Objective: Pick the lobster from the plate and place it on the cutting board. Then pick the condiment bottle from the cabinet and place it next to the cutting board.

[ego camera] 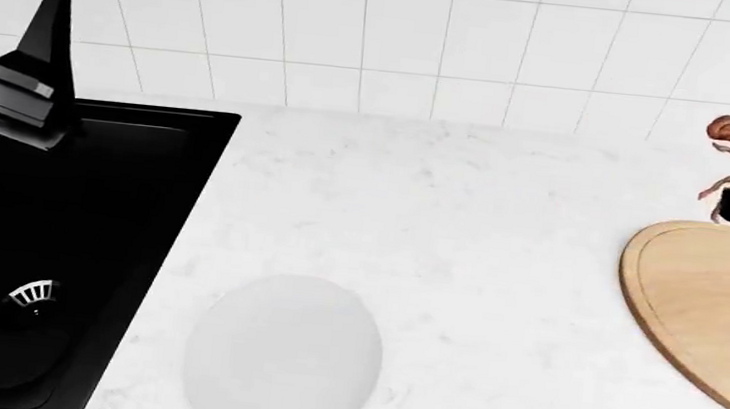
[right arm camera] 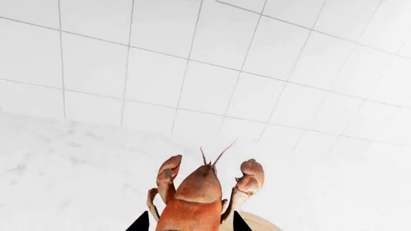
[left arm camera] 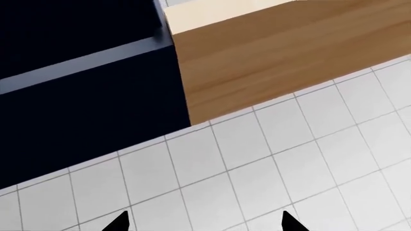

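Right hand (right arm camera: 187, 225) clamps lobster (right arm camera: 196, 199) between its fingers.

The countertop (ego camera: 470, 235) looks like pale marble, smooth with faint grey veining. Left of it, the sink (ego camera: 68, 236) is matt black with a small metal drain (ego camera: 32, 293). The plate (ego camera: 283, 357) is smooth white. The cutting board (ego camera: 711, 308) is light wood with fine grain. The lobster (right arm camera: 199, 202) has a slightly glossy orange-red shell. Behind the countertop, the wall tiles (ego camera: 408, 38) are smooth white.
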Tool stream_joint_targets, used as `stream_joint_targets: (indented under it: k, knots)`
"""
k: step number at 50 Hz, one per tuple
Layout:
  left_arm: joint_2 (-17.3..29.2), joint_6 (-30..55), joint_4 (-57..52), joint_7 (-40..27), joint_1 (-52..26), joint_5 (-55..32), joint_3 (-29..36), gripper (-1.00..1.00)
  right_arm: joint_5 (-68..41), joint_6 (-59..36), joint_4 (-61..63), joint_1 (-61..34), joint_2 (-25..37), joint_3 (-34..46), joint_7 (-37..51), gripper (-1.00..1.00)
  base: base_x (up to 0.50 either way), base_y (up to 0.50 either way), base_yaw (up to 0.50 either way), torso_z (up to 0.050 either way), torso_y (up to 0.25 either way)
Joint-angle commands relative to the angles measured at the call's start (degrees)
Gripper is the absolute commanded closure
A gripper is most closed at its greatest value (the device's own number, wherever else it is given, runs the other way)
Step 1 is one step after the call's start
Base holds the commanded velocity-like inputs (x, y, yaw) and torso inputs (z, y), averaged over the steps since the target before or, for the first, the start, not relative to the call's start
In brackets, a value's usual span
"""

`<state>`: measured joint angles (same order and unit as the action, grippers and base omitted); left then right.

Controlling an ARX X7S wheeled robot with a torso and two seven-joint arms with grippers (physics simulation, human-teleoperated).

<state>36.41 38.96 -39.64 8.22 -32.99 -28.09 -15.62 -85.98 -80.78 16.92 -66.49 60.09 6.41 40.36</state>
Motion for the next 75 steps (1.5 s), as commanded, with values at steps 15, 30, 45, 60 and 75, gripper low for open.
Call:
stream_joint_targets:
  k: [15, 30, 45, 60, 75]
  knots:
    - [0.17, -0.17, 0.06, -0.45, 0.35, 0.70, 1.52, -1.00, 23.18, 18.01, -12.55, 19.63, 0.02, 6.20, -7.50, 1.00, 0.00, 0.00, 0.00, 0.000, 0.000]
    - [0.89, 1.68, -1.51, -1.08, 0.24, -0.37, 1.08, -1.00, 27.75, 23.53, -19.27, 22.32, -2.27, 7.31, -8.67, 1.00, 0.00, 0.00, 0.00, 0.000, 0.000]
    - [1.22, 1.69, -2.02, -1.22, 0.86, -0.58, 0.74, -1.00, 28.46, 25.32, -21.40, 24.63, -2.65, 6.70, -7.93, -1.00, 0.00, 0.00, 0.00, 0.000, 0.000]
    - [1.21, 1.34, -1.94, -1.36, 0.92, -0.66, 0.72, -1.00, 14.43, 21.84, -6.27, 27.08, 5.29, -6.38, -2.49, -1.00, 0.00, 0.00, 0.00, 0.000, 0.000]
    - [1.41, 1.90, -1.94, -1.31, 0.84, -1.56, 0.63, -1.00, 1.32, 19.30, 5.57, 21.07, 9.74, -13.83, 1.79, -1.00, 0.00, 0.00, 0.00, 0.000, 0.000]
